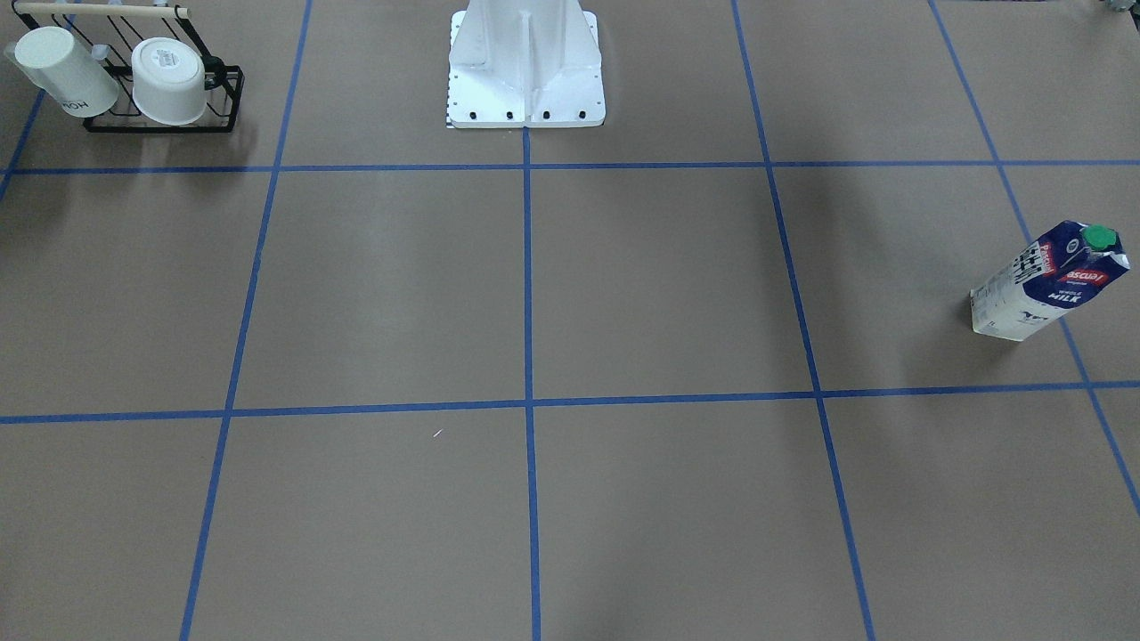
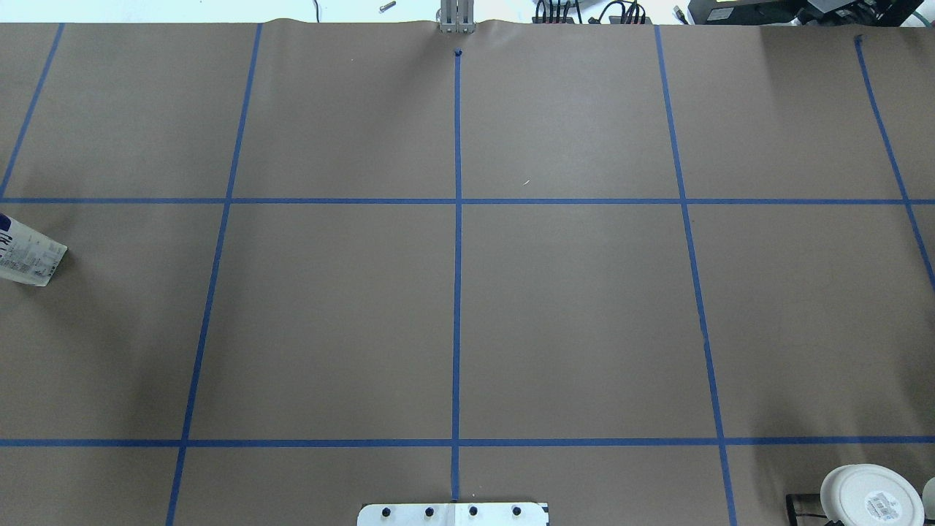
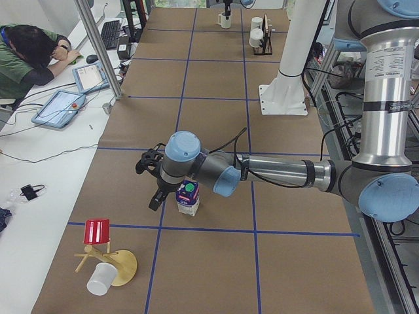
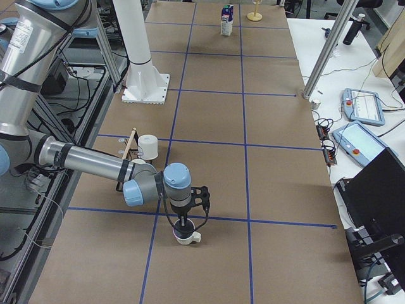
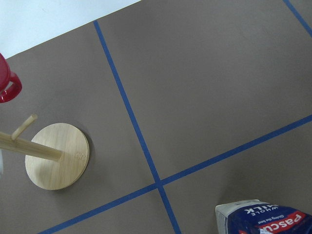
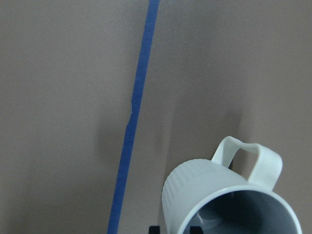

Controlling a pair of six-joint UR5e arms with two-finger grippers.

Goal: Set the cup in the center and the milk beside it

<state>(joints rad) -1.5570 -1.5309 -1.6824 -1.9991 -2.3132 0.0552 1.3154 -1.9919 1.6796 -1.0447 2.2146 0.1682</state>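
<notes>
Cup [image 6: 195,187] stands under the right fingers [image 4: 183,223]; whether they grip it is unclear.

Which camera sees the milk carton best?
Front-facing view: the milk carton stands whole, label and green cap clear. Overhead crops it at the edge; exterior left shows it small by the left arm; exterior right, tiny; left wrist, just its side.

We log the milk [image 1: 1049,283] at the table's [image 1: 659,285] left end beside the mug tree [image 3: 123,265], and the cup [image 4: 186,237] at the right end, past the rack [image 1: 160,127].
</notes>
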